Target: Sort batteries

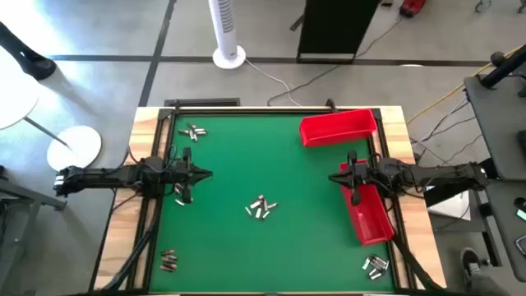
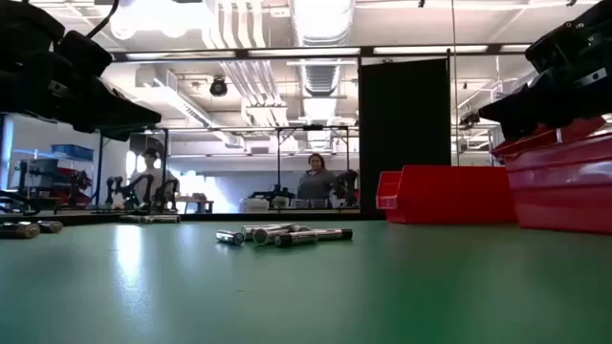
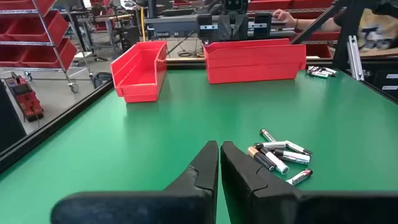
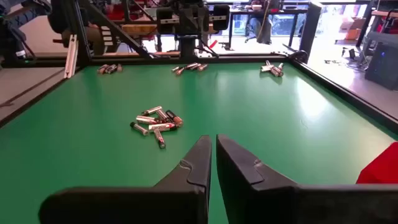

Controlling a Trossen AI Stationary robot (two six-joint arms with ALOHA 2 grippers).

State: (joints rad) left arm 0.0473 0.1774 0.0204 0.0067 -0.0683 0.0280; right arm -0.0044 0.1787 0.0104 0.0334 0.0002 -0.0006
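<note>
Red trays (image 1: 338, 127) look empty from my seat, so I judge sorting hasn't begun: the batteries (image 1: 261, 207) lie mid-tabletop, with smaller clusters near the corners. Left tool (image 1: 205, 174) and right tool (image 1: 334, 178) hover, both pressed together, holding nothing.

The right gripper (image 4: 212, 163) points across the green table (image 4: 261, 118), fingers pressed together. A cluster of batteries (image 4: 155, 121) lies at its eleven o'clock, smaller groups (image 4: 272, 68) near the far edge.

Green table (image 1: 271, 164), red trays (image 1: 337, 128), silvery and dark batteries (image 1: 261, 207), black hands (image 3: 219, 163).
</note>
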